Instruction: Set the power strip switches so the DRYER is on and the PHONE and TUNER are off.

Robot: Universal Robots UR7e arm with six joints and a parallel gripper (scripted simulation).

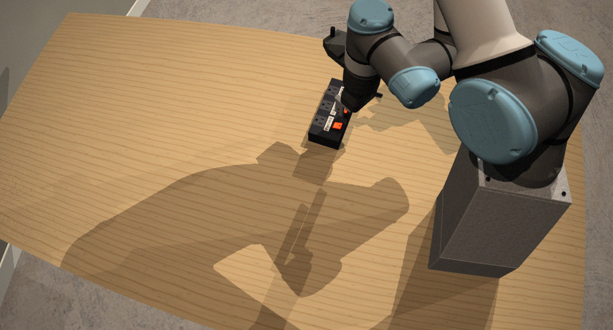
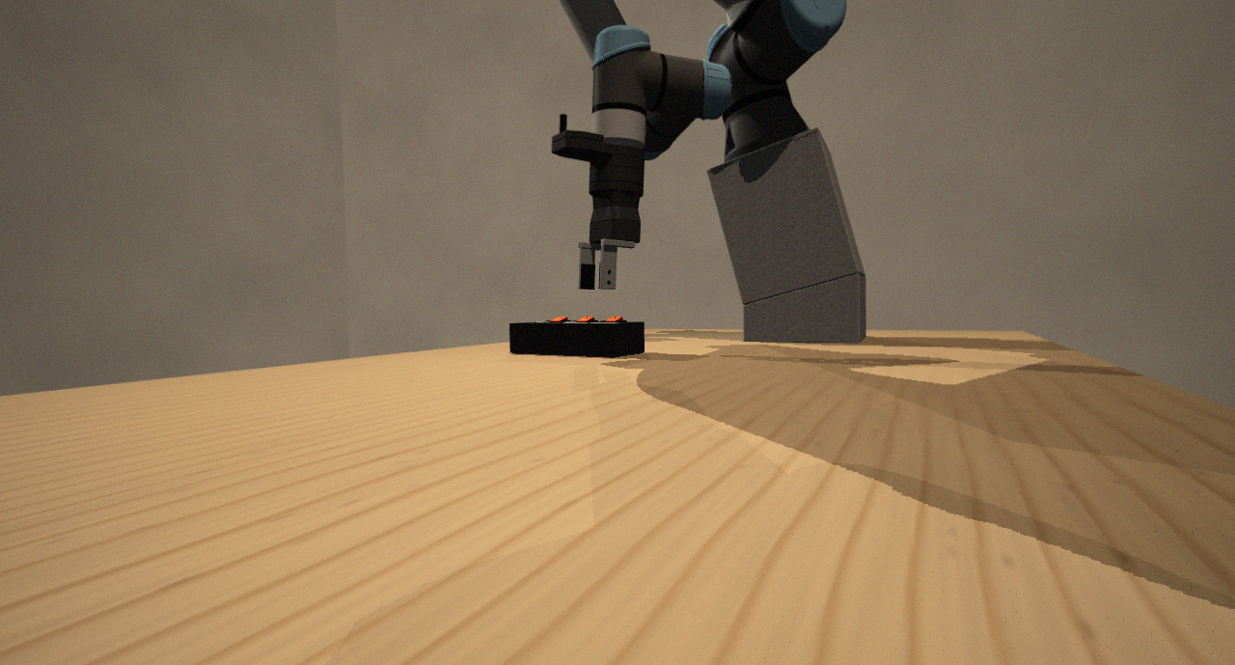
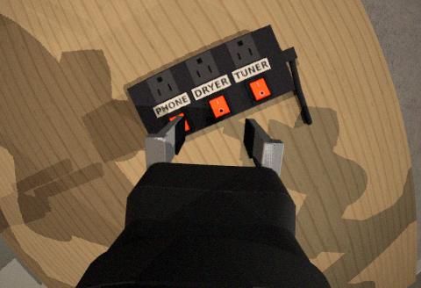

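Note:
A black power strip (image 3: 213,83) lies flat on the wooden table, right way up, with three outlets labelled PHONE, DRYER and TUNER. Each has an orange rocker switch: the PHONE switch is partly hidden behind my left finger, the DRYER switch (image 3: 219,107) and the TUNER switch (image 3: 260,90) are in plain view. The strip also shows in the top view (image 1: 330,118) and the exterior view (image 2: 576,336). My gripper (image 3: 215,129) (image 2: 597,267) is open and empty. It hangs a little above the strip's switch side, not touching it. I cannot tell the switch positions.
A short black cord stub (image 3: 300,90) sticks out at the strip's TUNER end. The robot's grey base block (image 1: 493,216) stands on the table to the right of the strip. The arm casts broad shadows over the table.

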